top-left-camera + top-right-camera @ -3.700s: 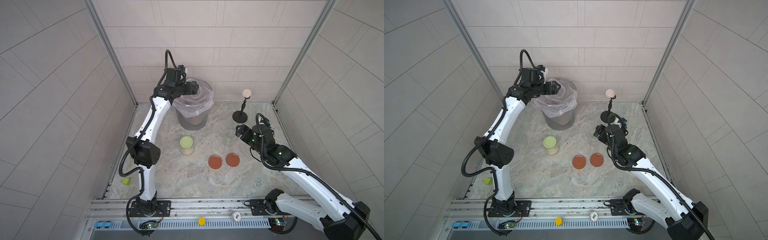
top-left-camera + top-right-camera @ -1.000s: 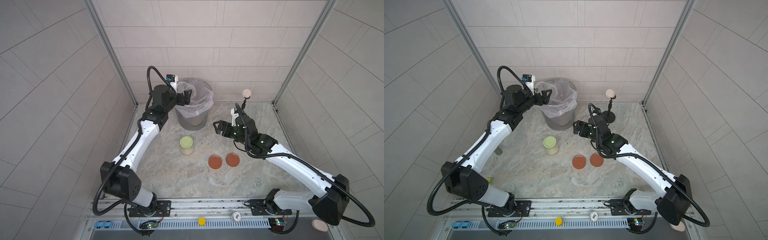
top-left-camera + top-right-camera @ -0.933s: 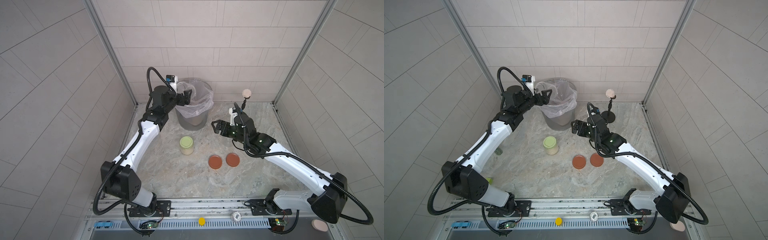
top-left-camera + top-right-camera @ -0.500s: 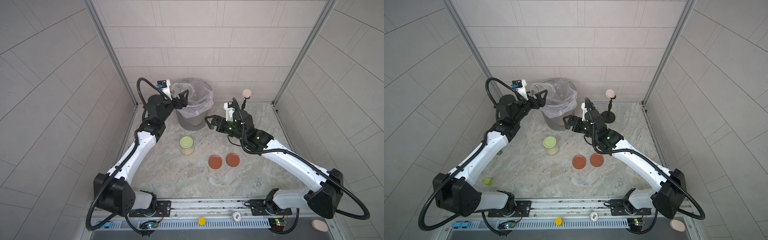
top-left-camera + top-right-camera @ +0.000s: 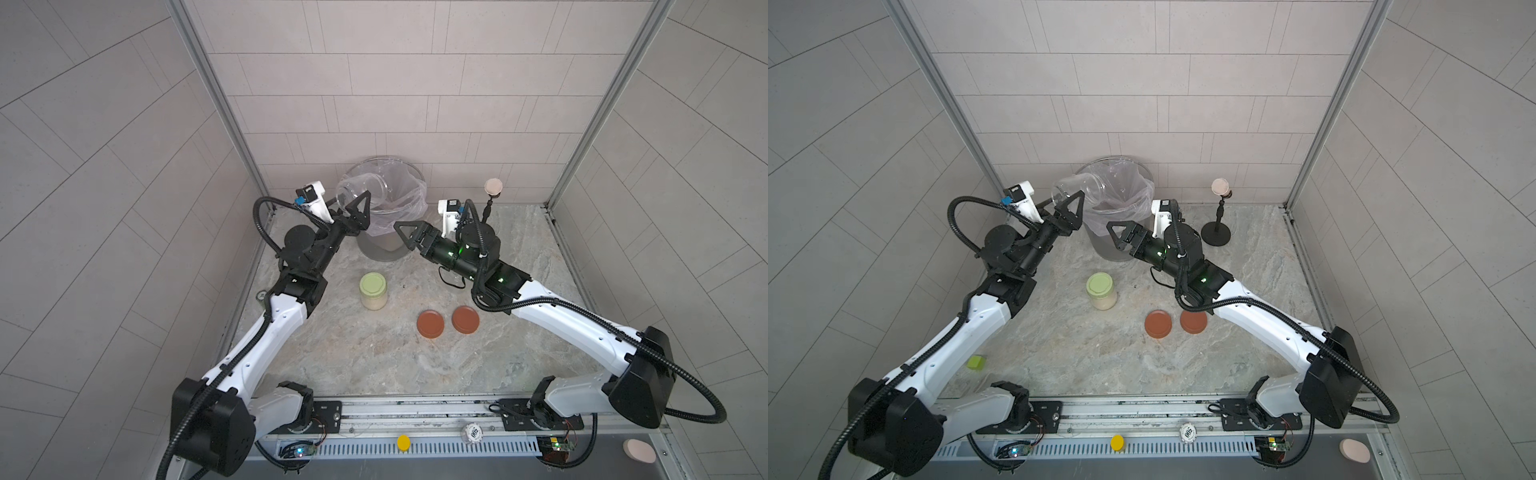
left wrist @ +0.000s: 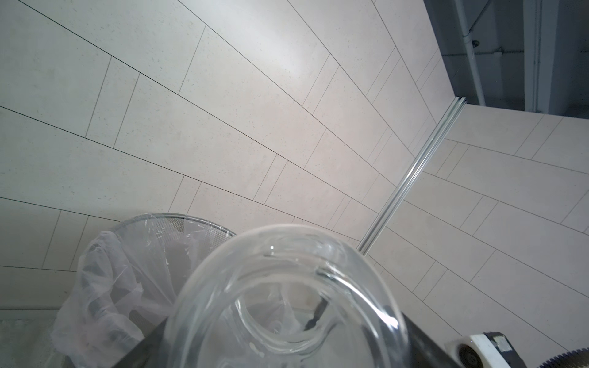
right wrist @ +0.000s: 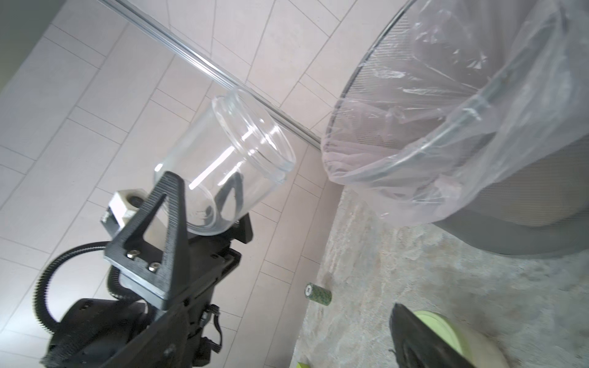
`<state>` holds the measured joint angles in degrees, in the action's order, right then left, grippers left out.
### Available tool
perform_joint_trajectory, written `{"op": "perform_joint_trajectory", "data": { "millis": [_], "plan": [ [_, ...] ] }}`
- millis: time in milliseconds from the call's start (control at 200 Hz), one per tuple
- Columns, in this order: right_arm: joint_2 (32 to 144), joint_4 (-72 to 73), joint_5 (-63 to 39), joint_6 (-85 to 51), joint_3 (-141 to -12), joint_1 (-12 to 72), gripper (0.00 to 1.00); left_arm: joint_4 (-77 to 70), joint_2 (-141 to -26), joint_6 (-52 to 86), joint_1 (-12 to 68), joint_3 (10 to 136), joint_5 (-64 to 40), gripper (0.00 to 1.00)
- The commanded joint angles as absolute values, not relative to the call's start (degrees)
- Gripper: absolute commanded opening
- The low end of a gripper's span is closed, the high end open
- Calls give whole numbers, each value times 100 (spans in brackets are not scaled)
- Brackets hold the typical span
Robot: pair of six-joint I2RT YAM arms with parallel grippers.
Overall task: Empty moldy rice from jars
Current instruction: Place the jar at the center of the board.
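A marble-patterned desk (image 5: 374,361) sits inside a tiled booth, with two white-and-black robot arms mounted at its front edge. The left arm (image 5: 266,332) extends toward the back left corner. Its jaws are closed around the base of an empty glass jar (image 5: 359,193), which is held in the air and tilted, its mouth turned toward the bin and just beside the rim. The right arm (image 5: 561,320) extends to the front of that bin, and its jaws stand wide apart, holding nothing. The bin (image 5: 378,249), grey with a clear plastic liner, stands against the back edge, left of the middle. Near the desk's centre a lidded jar (image 5: 373,291) stands upright under a pale green lid, and moldy rice (image 5: 375,302) shows through its glass as a beige mass. Two rust-red lids (image 5: 430,325) (image 5: 465,319) lie flat side by side, nearer the front edge than the right arm's jaws. A small dark green can (image 7: 318,293) sits near the left edge.
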<state>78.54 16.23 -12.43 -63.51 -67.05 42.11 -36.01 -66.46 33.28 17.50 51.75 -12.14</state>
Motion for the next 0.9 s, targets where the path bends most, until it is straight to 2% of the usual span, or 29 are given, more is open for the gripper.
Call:
{"op": "perform_joint_trajectory", "data": {
  "millis": [0, 285, 896],
  "plan": [
    [7990, 2551, -1121, -6851, -6689, 4262, 100, -4744, -6397, 3708, 1826, 5069, -1140, 0],
    [8539, 3378, -1187, -7590, -6880, 4399, 100, -5388, -6216, 3955, 1993, 4607, -1008, 0],
    [8918, 4477, -798, -7989, -6864, 4638, 100, -6042, -6082, 4345, 2198, 4140, -936, 0]
  ]
}}
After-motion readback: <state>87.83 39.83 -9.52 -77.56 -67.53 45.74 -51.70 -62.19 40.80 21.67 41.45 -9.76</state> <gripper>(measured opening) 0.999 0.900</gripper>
